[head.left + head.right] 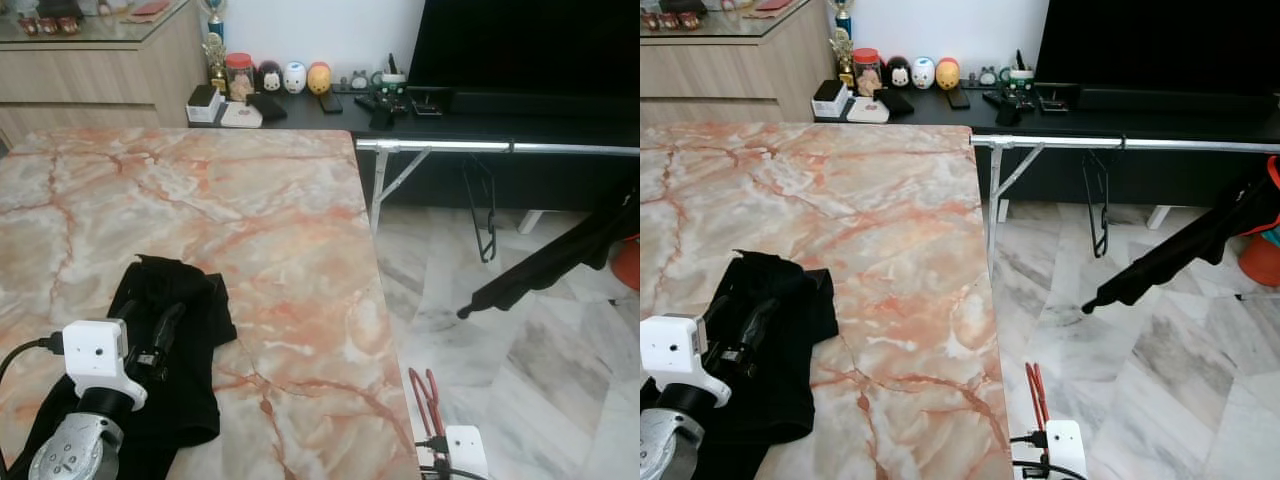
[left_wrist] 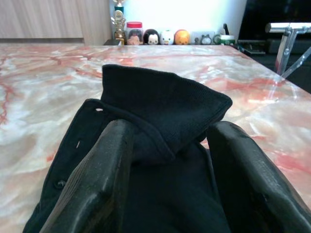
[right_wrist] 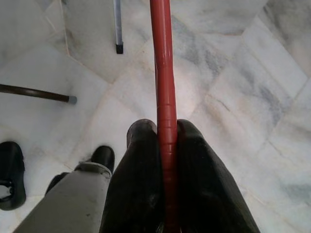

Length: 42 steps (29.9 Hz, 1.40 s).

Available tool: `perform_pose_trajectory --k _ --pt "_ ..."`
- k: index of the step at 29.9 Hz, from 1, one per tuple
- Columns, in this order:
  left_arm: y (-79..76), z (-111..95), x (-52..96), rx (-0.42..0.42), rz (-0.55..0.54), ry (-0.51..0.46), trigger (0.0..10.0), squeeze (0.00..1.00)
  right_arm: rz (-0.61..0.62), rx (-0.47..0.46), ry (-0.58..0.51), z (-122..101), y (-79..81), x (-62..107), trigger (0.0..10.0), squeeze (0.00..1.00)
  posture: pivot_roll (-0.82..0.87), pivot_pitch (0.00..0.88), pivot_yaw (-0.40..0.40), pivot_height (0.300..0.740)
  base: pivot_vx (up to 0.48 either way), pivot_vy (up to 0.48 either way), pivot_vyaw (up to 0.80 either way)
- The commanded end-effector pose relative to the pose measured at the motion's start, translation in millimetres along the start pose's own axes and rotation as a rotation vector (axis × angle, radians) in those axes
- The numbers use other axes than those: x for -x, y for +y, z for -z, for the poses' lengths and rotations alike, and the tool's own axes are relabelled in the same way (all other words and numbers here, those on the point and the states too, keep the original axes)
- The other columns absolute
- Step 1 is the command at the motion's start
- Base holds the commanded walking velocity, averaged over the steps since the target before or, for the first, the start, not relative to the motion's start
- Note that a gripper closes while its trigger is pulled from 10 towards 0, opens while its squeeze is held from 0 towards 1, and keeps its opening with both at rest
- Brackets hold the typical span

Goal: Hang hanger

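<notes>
A black shirt lies crumpled on the marble table at its near left. My left gripper rests on it, open, its fingers on either side of the folded collar. Low at the right, beside the table's edge and over the floor, my right gripper is shut on a red hanger, whose end sticks up above the wrist. Beyond it, a silver rack rail carries a black hanger.
A dark garment droops from the rack's right side above the white marble floor. A black TV console with figurines and a TV stands behind the rack. A person's foot and a rack leg are on the floor below.
</notes>
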<state>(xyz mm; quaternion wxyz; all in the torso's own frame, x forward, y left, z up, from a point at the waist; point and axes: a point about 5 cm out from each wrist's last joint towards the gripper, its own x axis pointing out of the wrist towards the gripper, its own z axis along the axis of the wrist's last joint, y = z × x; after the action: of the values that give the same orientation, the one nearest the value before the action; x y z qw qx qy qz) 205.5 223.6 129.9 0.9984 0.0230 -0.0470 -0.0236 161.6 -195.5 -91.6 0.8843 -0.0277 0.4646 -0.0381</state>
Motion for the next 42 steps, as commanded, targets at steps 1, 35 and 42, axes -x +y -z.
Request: perform_pose_trajectory --k 1,35,42 --pt "-2.0 -1.9 -1.7 -0.01 -0.001 -0.014 10.0 0.0 0.0 -0.001 -0.015 -2.6 0.0 -0.3 10.0 0.0 0.06 0.0 -0.057 0.74 -0.255 0.0 0.0" --pt "-10.6 -5.6 -11.1 0.005 0.026 -0.038 10.0 0.0 -0.003 -0.02 -0.019 -2.2 3.6 -0.2 10.0 0.0 0.06 0.0 -0.042 0.74 -0.263 0.0 0.0" --pt "-10.1 -5.7 -10.9 0.006 0.019 -0.037 10.0 0.0 -0.005 -0.016 -0.02 -3.2 3.3 -0.5 10.0 0.0 0.06 0.009 -0.042 0.74 -0.266 0.0 0.0"
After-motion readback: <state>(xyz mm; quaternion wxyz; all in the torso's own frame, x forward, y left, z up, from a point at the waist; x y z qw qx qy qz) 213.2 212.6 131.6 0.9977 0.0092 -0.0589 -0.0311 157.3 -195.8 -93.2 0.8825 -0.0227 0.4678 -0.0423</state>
